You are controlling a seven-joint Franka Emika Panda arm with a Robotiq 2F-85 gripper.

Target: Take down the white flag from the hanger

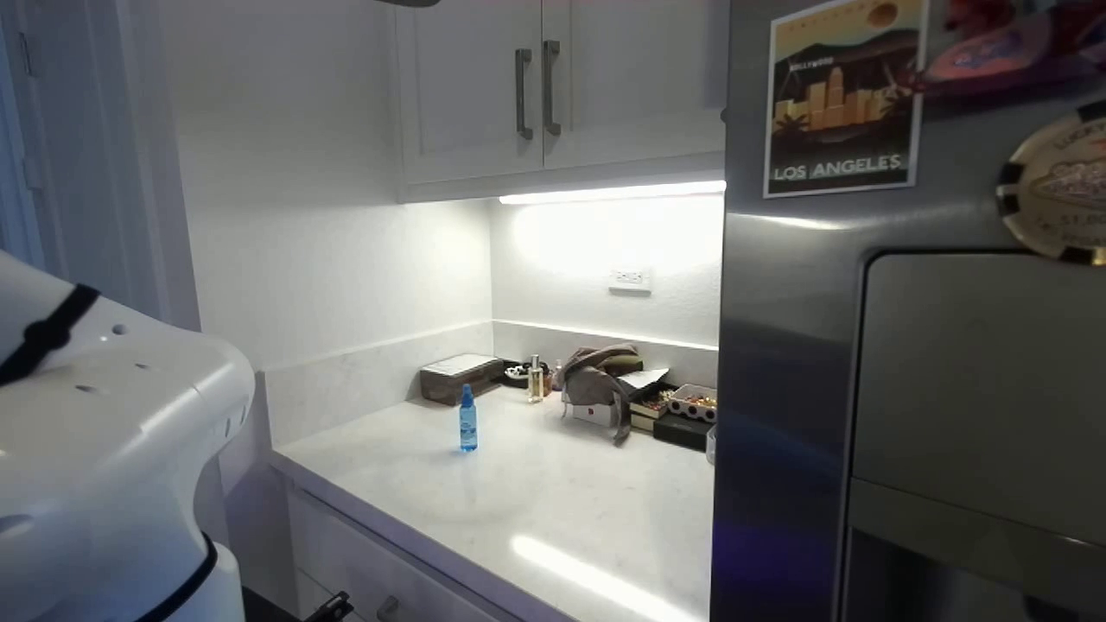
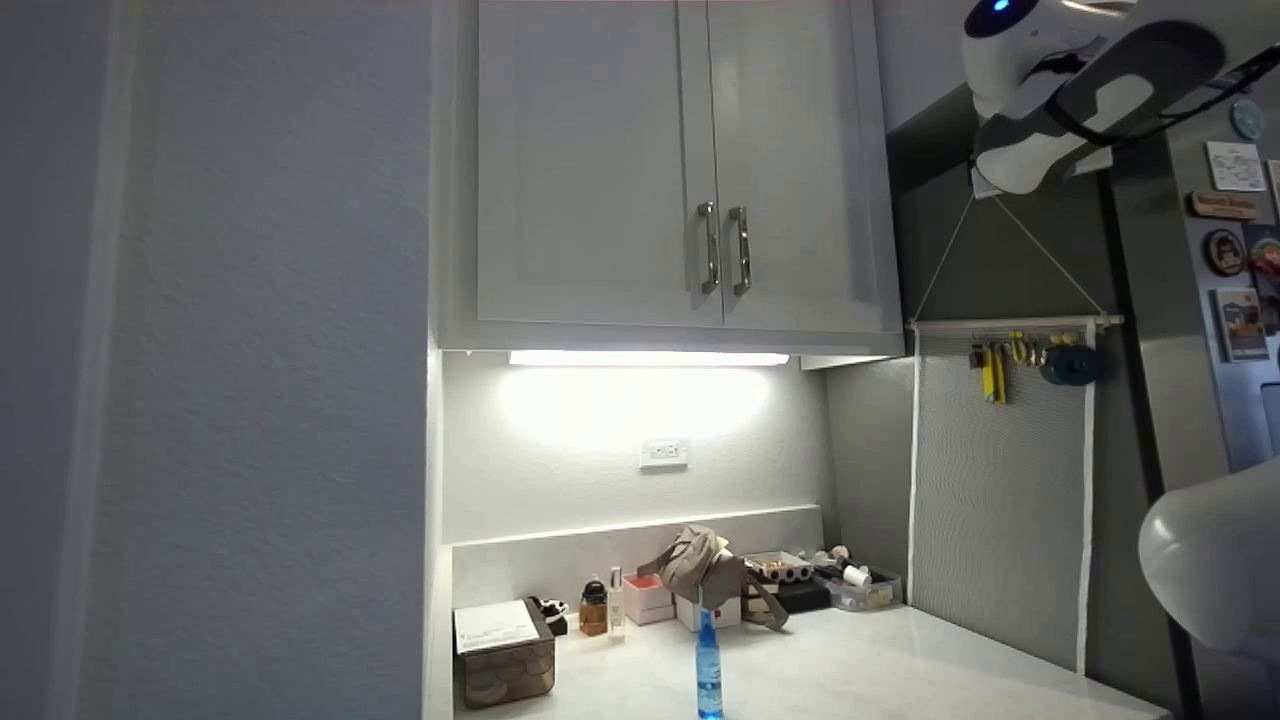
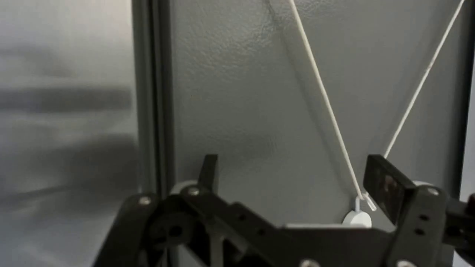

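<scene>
White flag hangs below hanger, cord caught on it. Pincer spread, empty, near hanger. Best likely: centre on hanger, pinch cord just below, lift free before withdrawing.

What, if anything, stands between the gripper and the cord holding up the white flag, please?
Nothing visible does. In the wrist view, the open gripper faces the cord and white hook with no object between; it only hides part of one strand. The white flag hangs below in an exterior view.
</scene>
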